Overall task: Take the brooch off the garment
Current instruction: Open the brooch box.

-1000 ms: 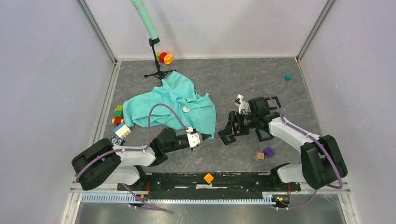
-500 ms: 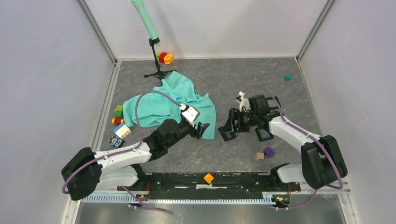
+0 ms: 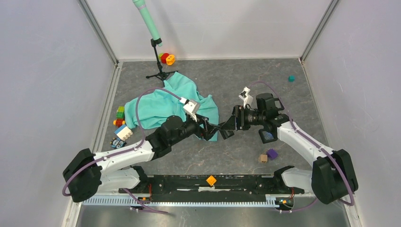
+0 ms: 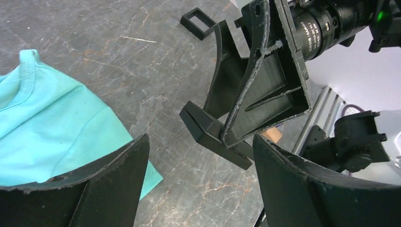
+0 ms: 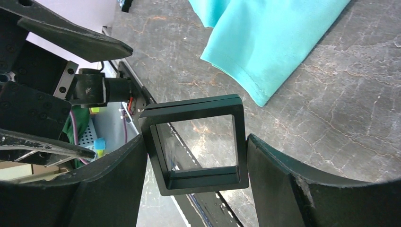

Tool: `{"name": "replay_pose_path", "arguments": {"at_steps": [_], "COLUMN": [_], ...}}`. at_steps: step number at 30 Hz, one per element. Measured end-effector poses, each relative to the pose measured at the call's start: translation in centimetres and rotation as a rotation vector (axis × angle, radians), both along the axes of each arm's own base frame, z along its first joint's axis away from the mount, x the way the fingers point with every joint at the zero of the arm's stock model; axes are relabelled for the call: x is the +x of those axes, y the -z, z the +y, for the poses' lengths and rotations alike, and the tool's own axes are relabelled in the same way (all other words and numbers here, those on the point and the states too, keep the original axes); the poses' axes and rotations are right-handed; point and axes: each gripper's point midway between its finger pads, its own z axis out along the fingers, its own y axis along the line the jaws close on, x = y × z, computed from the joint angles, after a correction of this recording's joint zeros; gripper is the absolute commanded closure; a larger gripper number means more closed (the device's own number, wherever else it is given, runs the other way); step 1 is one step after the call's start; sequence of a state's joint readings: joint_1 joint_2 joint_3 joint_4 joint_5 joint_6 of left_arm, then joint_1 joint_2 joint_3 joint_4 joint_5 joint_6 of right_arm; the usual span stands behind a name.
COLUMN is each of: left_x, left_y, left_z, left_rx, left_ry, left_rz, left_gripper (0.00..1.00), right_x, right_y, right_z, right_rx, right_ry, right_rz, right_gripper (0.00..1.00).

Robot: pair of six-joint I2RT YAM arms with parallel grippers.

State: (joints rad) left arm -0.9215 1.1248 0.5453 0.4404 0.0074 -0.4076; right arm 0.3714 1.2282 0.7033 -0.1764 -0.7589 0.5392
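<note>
Garment (image 3: 156, 106) just beside left hand (image 3: 212, 128).

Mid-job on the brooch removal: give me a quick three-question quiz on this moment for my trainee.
1. True or false: the left pincer stands open with nothing between its fingers.
2. The right pincer grips: A) a spoon, B) a black square frame, C) a cup?
3. In the top view, on which side of the garment do the toy bricks lie?
Key: 1 true; 2 B; 3 the left side.
</note>
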Motion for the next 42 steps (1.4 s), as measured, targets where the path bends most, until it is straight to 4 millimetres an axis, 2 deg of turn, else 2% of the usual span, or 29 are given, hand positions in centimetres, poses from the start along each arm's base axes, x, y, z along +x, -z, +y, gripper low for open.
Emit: {"name": "replay_pose_path", "arguments": {"at_steps": [3,8,18,20,27,36,42], "left_x": [-0.1,-0.3,-0.2,-0.1,0.5,0.0,0.3], "left_y": [-0.3,1.4,1.0,1.0,3.5,-0.4,0.4], "left_z": [-0.6,-1.0,-1.0,-0.8,1.7,1.6,0.7], "left_rx": [-0.018,0.006,-0.048,-0.069,-0.119,-0.197,-0.19], "left_ry": [0.016,0.025,0.032,0.03,-0.017,0.015,0.024], "left_rz": [0.024,0.081,0.127,0.139,0.241,0.211,0.264], "left_gripper": [0.15,0.17,0.2,0.19,0.16,0.17,0.19], "right_x": [-0.3,-0.8,-1.0,-1.0,-1.4,-1.6,-1.7], "right_y": [-0.8,-1.9,-2.8,-3.0,-3.5,-3.2,-3.1], "right_z": [0.1,0.2,0.2,0.2,0.3,0.4,0.5], "right_rx": [0.02,0.053,0.083,0.087,0.101,0.096,0.098], "right_ry": [-0.003,-0.012,0.011,0.015,0.0,-0.015,-0.02], "right_rz": [-0.01,-0.024,-0.023,-0.031,-0.035,-0.024,-0.018], "right_gripper": [0.39,0.4,0.41,0.41,0.41,0.41,0.41]}}
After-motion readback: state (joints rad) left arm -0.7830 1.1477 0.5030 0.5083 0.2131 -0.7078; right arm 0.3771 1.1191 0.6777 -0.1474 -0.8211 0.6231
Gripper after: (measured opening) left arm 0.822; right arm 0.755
